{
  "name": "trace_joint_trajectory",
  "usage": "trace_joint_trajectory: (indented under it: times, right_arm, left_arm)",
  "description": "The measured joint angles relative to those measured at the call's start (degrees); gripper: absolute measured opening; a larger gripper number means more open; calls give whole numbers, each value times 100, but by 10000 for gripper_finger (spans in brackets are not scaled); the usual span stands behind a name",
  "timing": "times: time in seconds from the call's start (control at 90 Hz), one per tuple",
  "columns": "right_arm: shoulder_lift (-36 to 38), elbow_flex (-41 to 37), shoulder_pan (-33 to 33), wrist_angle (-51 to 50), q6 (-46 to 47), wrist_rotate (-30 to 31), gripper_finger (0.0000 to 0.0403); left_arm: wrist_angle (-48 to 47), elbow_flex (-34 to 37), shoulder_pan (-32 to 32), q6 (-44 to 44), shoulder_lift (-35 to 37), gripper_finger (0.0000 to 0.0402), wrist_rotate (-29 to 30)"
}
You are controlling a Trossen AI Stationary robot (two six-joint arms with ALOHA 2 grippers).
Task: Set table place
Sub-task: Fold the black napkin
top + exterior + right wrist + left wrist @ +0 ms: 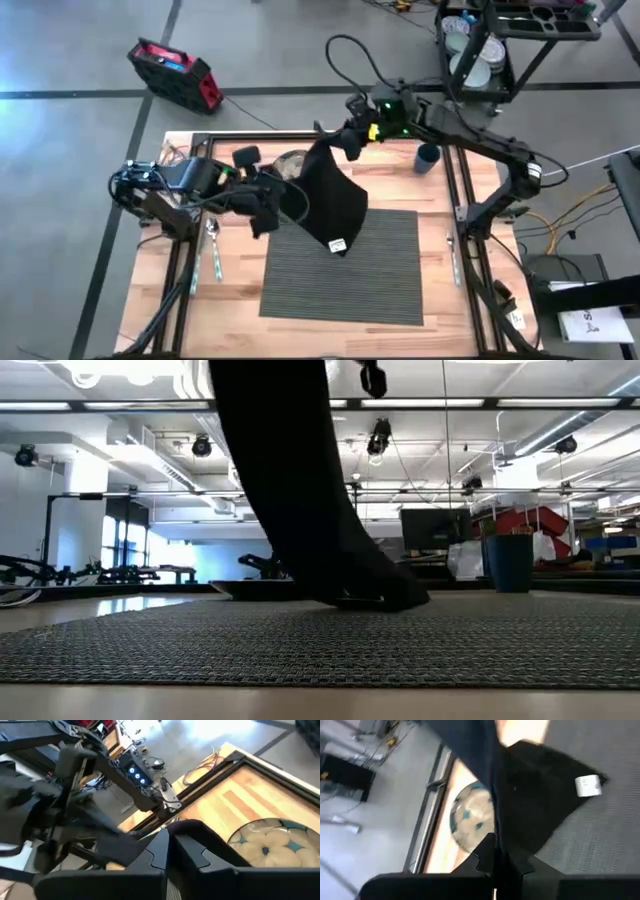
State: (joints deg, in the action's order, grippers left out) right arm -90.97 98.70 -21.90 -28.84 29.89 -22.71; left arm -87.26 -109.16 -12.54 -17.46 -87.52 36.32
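Now the two arms hold one black napkin [330, 205] up over the one grey placemat [345, 270] on the table [240, 320].
Left gripper [268, 212] and right gripper [345, 140] each pinch an edge. Next, lay it flat. Left of the placemat: one spoon. Farther back: one plate [289, 163], one blue cup [428, 157].

Lab — open ceiling lights [250, 405], monitor [432, 528], equipment cart [500, 40].

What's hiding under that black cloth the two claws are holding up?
Under the hanging black cloth napkin, the ribbed dark grey rectangular placemat lies on the wooden table. A round floral plate shows behind it, partly covered. Both the left claw and right claw grip the cloth.
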Motion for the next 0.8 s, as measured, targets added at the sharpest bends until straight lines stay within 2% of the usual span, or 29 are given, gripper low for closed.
trace_joint_trajectory:
  times: [0.111, 0.311, 0.422, 0.556, 0.8]
  right_arm:
    - [-203, 0, -177, -12, -132, -34, 0]
    - [-596, 0, -401, 81, -301, -238, 0]
    - [-829, -6, -523, 116, -401, -437, 0]
    - [-1082, -7, -634, 179, -613, -737, 0]
    - [-1475, -8, -921, 180, -840, -1331, 0]
  left_arm:
    - [643, 998, 372, 79, 578, 0, -57]
    - [2713, 2862, 1118, 603, 1430, 0, -1043]
    - [3460, 3585, 1421, 625, 1658, 0, -1467]
    - [3689, 4032, 1612, 504, 1731, 0, -1530]
    - [3951, 4143, 1655, 134, 1604, 0, -1759]
